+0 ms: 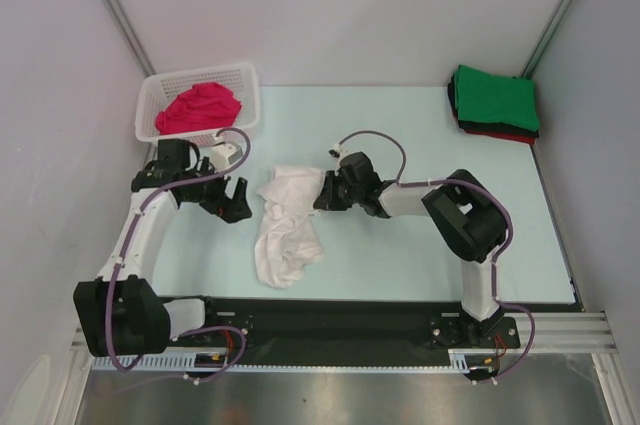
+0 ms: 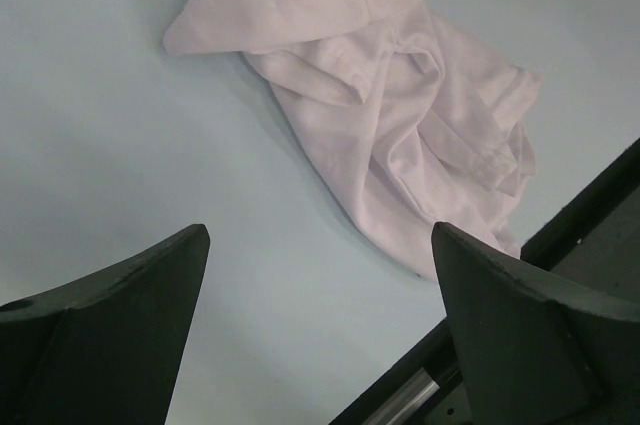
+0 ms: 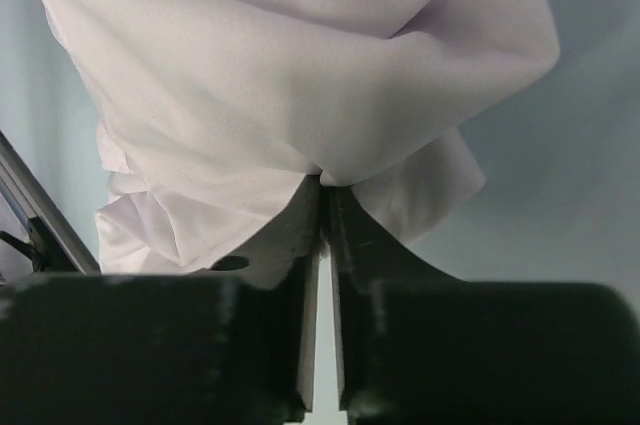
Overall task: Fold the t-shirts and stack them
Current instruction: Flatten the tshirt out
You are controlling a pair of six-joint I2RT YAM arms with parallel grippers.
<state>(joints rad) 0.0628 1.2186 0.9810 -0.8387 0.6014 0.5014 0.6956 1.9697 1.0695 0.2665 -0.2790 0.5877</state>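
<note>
White t-shirt lies crumpled. Right gripper pinched shut on 1 thin fold of it; left gripper gapes wide, empty. Risk: fold slips free on lifting, shirt drops bunched.

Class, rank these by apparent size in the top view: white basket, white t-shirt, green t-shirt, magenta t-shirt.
Largest: white basket.
Then white t-shirt and green t-shirt, too alike to separate.
Smallest: magenta t-shirt.

This is looking like a robotics lab test cell. Plain white panels and aluminium framing are enclosing a pale green surface, and a left arm and a right arm are standing bolted to a black base rail.
</note>
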